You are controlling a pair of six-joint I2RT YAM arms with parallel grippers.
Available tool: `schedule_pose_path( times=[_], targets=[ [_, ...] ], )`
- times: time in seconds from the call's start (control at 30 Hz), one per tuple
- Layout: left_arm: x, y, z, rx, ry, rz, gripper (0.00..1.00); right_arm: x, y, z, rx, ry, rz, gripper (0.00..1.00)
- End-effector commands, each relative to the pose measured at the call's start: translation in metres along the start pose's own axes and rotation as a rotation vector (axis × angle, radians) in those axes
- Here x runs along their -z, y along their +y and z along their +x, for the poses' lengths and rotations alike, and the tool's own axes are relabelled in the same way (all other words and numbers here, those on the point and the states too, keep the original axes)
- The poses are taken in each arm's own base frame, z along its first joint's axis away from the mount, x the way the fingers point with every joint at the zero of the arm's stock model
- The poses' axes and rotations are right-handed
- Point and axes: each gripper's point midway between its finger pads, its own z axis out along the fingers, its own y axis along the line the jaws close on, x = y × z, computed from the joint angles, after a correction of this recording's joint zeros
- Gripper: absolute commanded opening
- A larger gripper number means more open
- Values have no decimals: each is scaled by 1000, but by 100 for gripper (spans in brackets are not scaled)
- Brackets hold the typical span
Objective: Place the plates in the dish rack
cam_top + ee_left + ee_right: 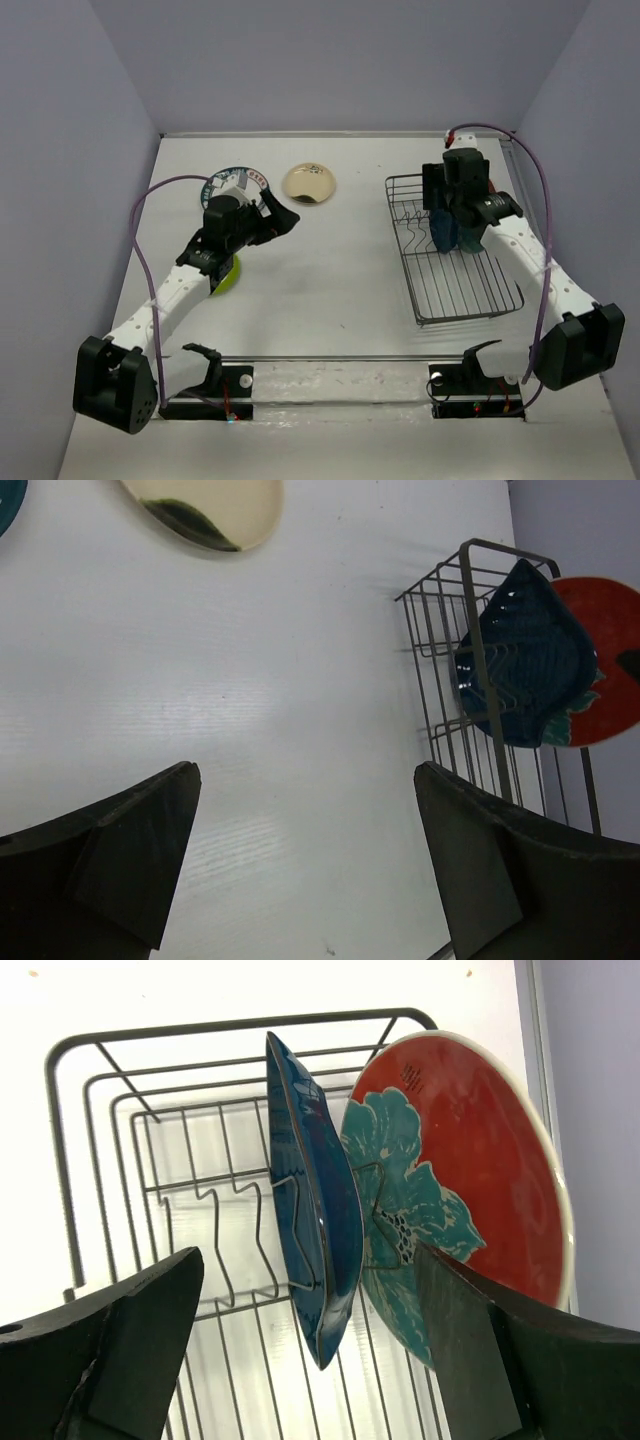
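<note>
Right gripper (305,1260) and left gripper (305,770) gape empty; black print on the red plate (480,1160) is unreadable.

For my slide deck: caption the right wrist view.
Open right gripper facing the dark blue leaf plate and red-and-teal plate, both standing on edge in the dish rack.
</note>
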Motion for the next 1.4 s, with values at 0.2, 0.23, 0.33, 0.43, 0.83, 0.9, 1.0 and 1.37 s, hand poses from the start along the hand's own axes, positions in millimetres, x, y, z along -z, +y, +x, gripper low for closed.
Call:
schedule_pose_path(
  times=[0.2, 0.23, 0.33, 0.43, 0.83, 0.9, 1.0, 1.37],
  targets=[
    [-61, -29, -42, -74, -146, -104, 93, 56, 6, -20, -156, -169, -175, 92],
    [-71, -21, -46, -77, -162, -147, 93, 63, 7, -21, -178, -191, -200, 91],
    [-86, -18, -56, -72, -199, -177, 90, 79, 14, -28, -229, -249, -279, 89],
    [-109, -4, -56, -34, -189, -214, 87, 101, 28, -32, -267, -322, -413, 85],
    [-181, 60, -70, 107, -241, -405, 71, 156, 67, -10, -327, -397, -783, 81],
    [-189, 66, -73, 112, -258, -424, 70, 159, 71, -5, -333, -394, -811, 80],
    [-200, 72, -68, 124, -245, -437, 68, 159, 73, 0, -335, -383, -821, 80],
    [-239, 81, -61, 149, -225, -437, 57, 157, 85, 2, -344, -363, -881, 79]
  ],
)
